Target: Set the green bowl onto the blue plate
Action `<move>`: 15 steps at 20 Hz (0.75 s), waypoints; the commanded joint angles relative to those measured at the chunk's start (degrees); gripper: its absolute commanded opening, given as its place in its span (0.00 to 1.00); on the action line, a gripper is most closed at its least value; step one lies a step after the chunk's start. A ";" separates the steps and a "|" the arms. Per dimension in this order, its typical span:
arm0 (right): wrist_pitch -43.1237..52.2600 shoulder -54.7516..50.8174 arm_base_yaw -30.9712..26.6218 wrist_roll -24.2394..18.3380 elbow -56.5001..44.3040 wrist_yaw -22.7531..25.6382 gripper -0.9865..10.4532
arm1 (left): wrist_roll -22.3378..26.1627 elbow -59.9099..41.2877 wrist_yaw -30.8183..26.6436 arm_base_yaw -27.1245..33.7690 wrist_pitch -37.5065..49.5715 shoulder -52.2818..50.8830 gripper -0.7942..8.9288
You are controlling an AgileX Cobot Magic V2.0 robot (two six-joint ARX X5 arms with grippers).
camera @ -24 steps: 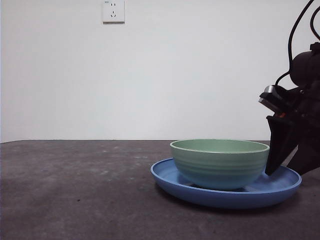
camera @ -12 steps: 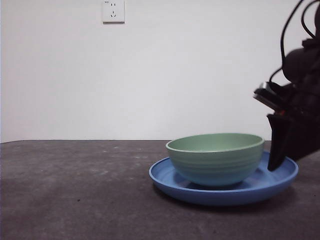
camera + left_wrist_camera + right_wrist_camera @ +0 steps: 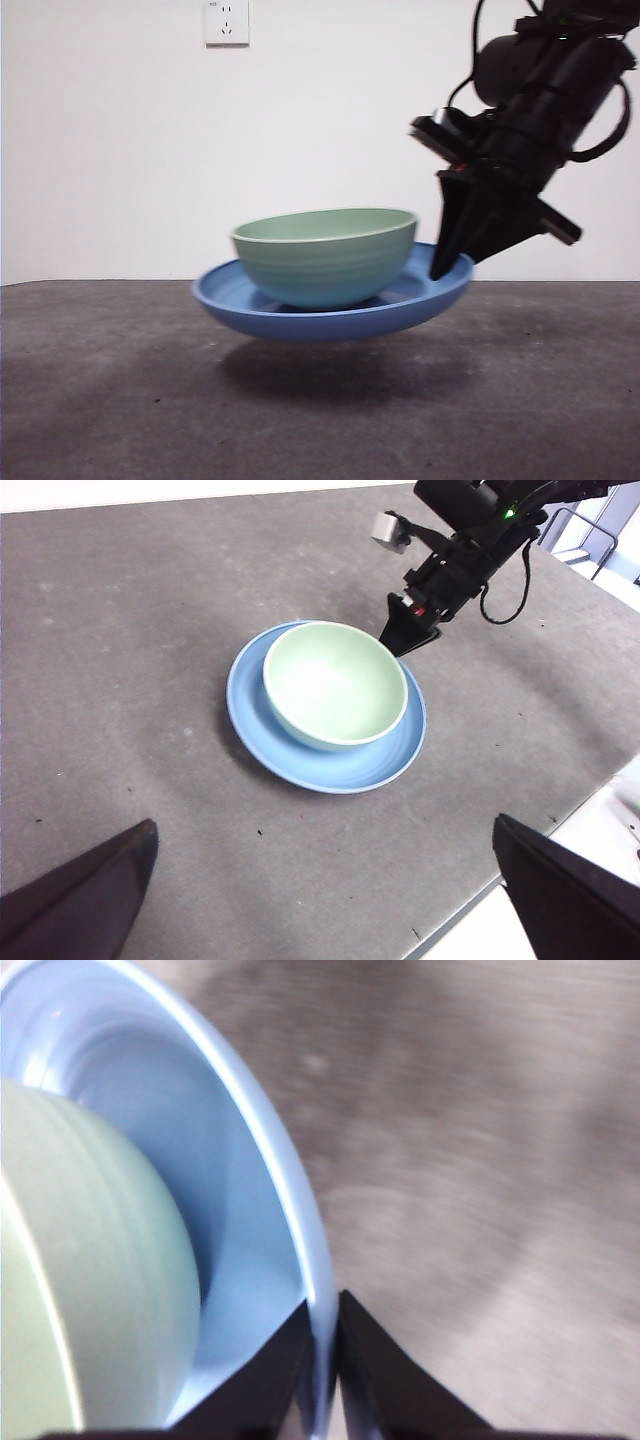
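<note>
Right now I see the green bowl sitting inside the blue plate, slightly off centre and tipped along with it. In the left wrist view the bowl crowds the plate's far rim, leaving a wider blue crescent on the near side. Both are up in the air: the front view shows the plate clear of the dark grey table, with a soft shadow on the surface underneath.

My right gripper has the plate by its rim at about 3 o'clock in the front view, reaching down from 1 o'clock. From its own wrist camera, the right gripper has its two black jaws pinched nearly together with only the thin blue rim between them, and the bowl's ridged side is close by, not touching the jaws.

My left gripper hangs high and well back from the plate, jaws spread wide with nothing between them.

At 11 o'clock in the front view a white wall socket is on the wall.
</note>
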 commanded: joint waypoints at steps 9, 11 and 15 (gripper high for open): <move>6.43 9.38 2.64 5.97 1.18 -1.14 0.09 | 0.46 0.42 -0.11 -0.46 0.68 0.22 0.73; 6.82 10.82 2.64 5.90 1.16 -2.34 0.09 | 0.46 0.42 -0.13 -0.46 0.68 0.22 0.73; 8.55 11.56 2.75 5.66 1.18 -3.39 0.10 | 0.46 0.42 -0.11 -0.46 0.68 0.22 0.73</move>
